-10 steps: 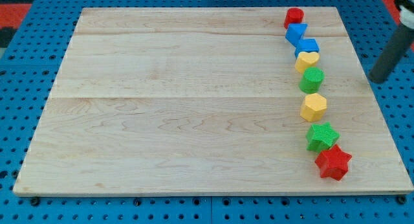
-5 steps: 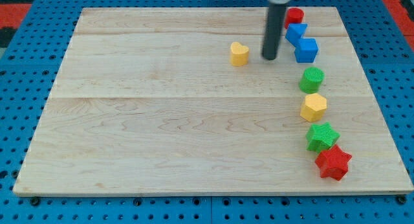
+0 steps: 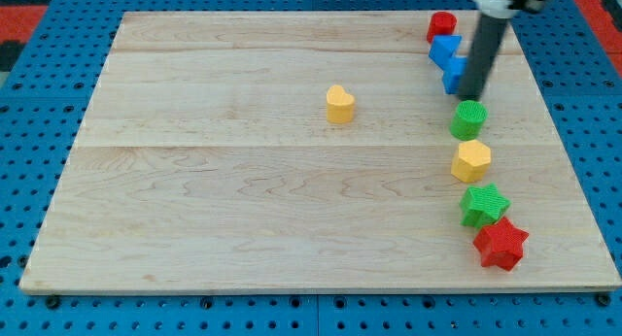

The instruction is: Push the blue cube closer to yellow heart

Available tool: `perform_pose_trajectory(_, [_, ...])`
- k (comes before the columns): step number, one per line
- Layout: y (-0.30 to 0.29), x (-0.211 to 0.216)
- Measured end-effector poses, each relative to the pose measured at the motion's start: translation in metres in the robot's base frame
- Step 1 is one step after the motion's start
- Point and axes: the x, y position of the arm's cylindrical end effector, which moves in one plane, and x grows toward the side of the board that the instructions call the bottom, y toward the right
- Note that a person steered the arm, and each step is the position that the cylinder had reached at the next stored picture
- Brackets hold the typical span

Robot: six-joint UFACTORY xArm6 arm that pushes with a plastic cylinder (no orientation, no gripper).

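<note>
The yellow heart [image 3: 339, 103] lies near the middle of the wooden board [image 3: 243, 181], left of the column of blocks. The blue cube [image 3: 454, 75] sits at the view's upper right, partly hidden behind my rod. My tip [image 3: 471, 97] is at the cube's right lower side, touching or nearly touching it, just above the green cylinder [image 3: 468, 118]. Another blue block [image 3: 444, 50] and a red cylinder [image 3: 441, 26] sit above the cube.
Below the green cylinder, a column runs down the view's right: a yellow hexagon [image 3: 471, 160], a green star [image 3: 483, 204] and a red star [image 3: 501, 244]. The board's right edge is close to them.
The yellow heart has slid further left and slightly down from the block column. My rod has moved from the cube's left side to its right side.
</note>
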Motion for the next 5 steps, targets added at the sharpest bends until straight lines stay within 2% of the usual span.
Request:
perform_pose_trajectory(1, [0.031,-0.013])
perform_pose_trajectory(2, [0.002,-0.033])
perform_pose_trajectory(4, [-0.099,-0.029])
perform_pose_trajectory(5, [-0.078,-0.065])
